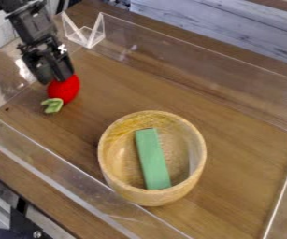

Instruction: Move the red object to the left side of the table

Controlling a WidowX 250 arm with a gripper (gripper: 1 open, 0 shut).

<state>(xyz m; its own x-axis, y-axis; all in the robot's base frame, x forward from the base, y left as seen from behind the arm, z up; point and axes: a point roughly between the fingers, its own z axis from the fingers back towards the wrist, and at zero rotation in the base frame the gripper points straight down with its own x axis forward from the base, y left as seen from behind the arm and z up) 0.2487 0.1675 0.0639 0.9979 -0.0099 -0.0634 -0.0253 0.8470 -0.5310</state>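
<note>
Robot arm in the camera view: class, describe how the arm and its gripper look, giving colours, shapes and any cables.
The arm is black and blocky, made of boxy segments. Its gripper has two short dark fingers. A small white marking shows on the wrist, but any cables are too blurred to make out.

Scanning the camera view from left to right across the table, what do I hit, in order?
gripper, open just above the red object → red object on the table → green block lying inside the wooden bowl
</note>
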